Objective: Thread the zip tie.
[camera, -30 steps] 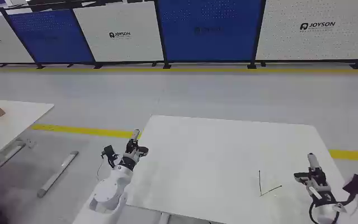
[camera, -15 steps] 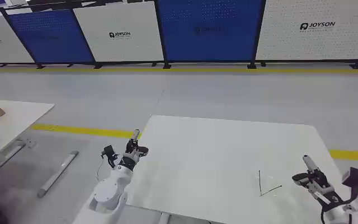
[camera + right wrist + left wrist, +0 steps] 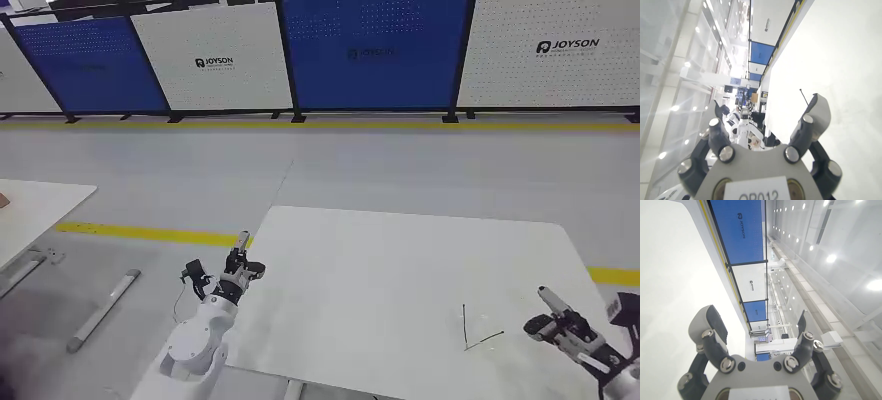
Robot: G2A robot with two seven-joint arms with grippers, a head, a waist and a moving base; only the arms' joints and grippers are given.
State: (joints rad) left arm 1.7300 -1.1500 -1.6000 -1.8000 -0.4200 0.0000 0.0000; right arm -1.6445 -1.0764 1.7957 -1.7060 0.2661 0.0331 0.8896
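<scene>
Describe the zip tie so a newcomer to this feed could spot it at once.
Start at the white table and look at its near right part, a little apart from the right gripper. The zip tie is the thin dark strand lying flat there, meeting a second strand in a V. It is hair-thin and dark, unlike the bulky grey gripper.

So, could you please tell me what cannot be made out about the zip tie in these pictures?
Top view: the zip tie is too thin to tell one bent strap from two crossing ones, and its head is too small to find.
Right wrist view: its strap passes behind a finger of the right gripper, which hides the rest.
</scene>
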